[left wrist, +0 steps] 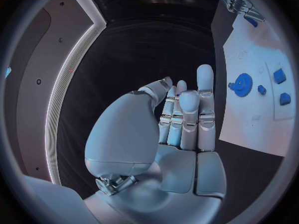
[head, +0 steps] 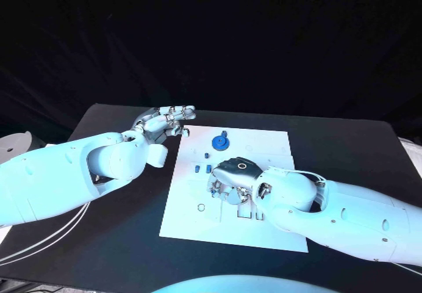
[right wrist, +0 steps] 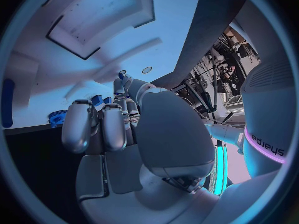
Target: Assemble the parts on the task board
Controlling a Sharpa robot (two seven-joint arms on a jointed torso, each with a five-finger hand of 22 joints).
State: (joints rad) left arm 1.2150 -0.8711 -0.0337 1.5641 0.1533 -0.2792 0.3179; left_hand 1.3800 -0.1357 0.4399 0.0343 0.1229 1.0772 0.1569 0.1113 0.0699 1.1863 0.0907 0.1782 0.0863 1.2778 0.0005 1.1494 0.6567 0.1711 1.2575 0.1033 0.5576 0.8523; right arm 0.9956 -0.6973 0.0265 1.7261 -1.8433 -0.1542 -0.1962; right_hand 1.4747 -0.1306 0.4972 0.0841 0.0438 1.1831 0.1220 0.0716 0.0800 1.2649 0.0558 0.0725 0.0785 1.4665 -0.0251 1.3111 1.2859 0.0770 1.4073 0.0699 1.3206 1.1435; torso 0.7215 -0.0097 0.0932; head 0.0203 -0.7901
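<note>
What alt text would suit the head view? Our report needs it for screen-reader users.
The right hand reaches down over the middle of the white task board on a black table. The left hand, holding nothing, hovers off the board's far left corner, near a blue gear.

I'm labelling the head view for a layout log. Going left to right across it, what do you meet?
Left hand off the board's far left corner → blue gear on the task board → right hand over the board's middle.
</note>
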